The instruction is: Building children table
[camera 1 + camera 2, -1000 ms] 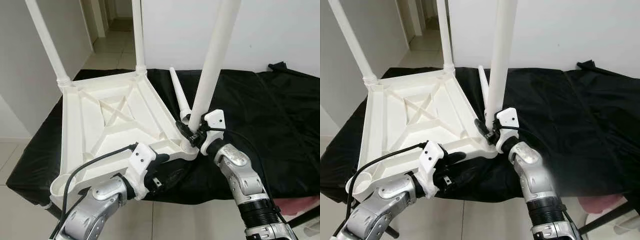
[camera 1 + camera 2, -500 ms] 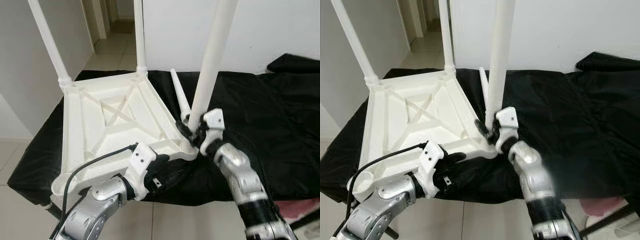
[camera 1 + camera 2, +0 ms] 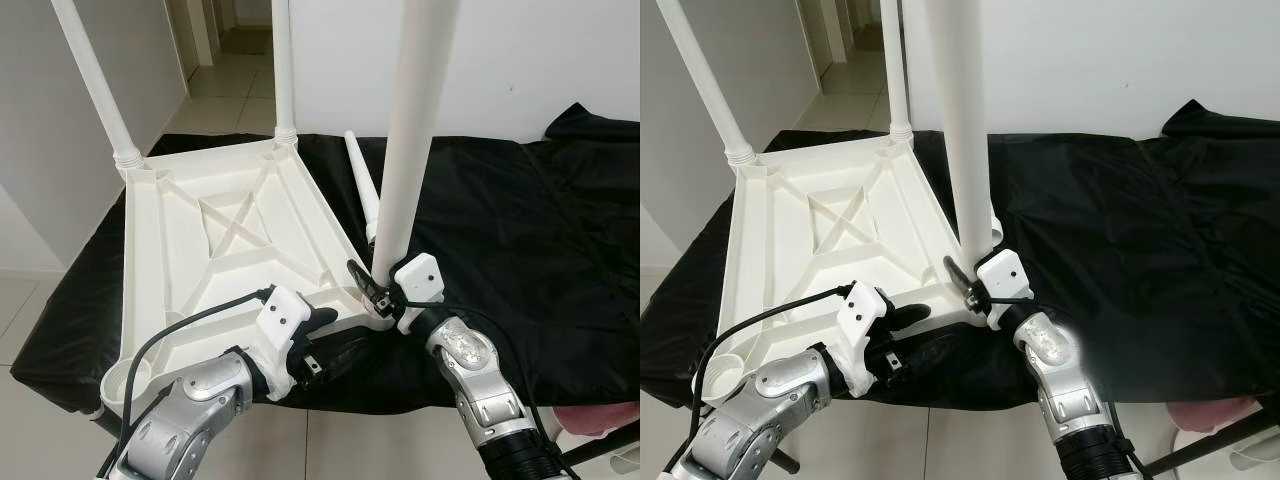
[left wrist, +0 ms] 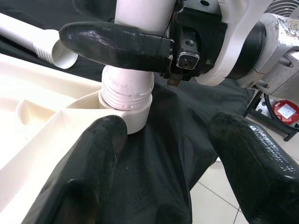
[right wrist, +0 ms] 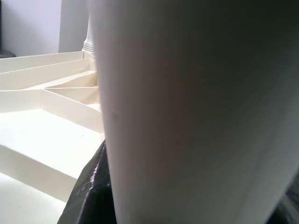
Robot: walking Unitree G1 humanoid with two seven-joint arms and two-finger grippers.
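Observation:
A white plastic table top (image 3: 220,250) lies upside down on a black cloth. Two white legs (image 3: 95,85) (image 3: 283,65) stand in its far corners. My right gripper (image 3: 375,290) is shut on a third leg (image 3: 405,150), held upright with its threaded end in the near right corner socket (image 4: 126,100). One black finger (image 4: 117,44) crosses that leg just above the thread. My left gripper (image 4: 173,163) is open, low at the table top's front edge just before that corner. A fourth leg (image 3: 362,190) lies loose on the cloth behind the held leg.
The black cloth (image 3: 520,250) covers a low surface that reaches far to the right. A white wall stands behind, with a tiled hallway at the back left. Tiled floor lies in front, with a pink object (image 3: 600,415) at the lower right.
The leg in my right gripper has swung from leaning right to upright. The right arm has turned a little. The left arm has stayed put.

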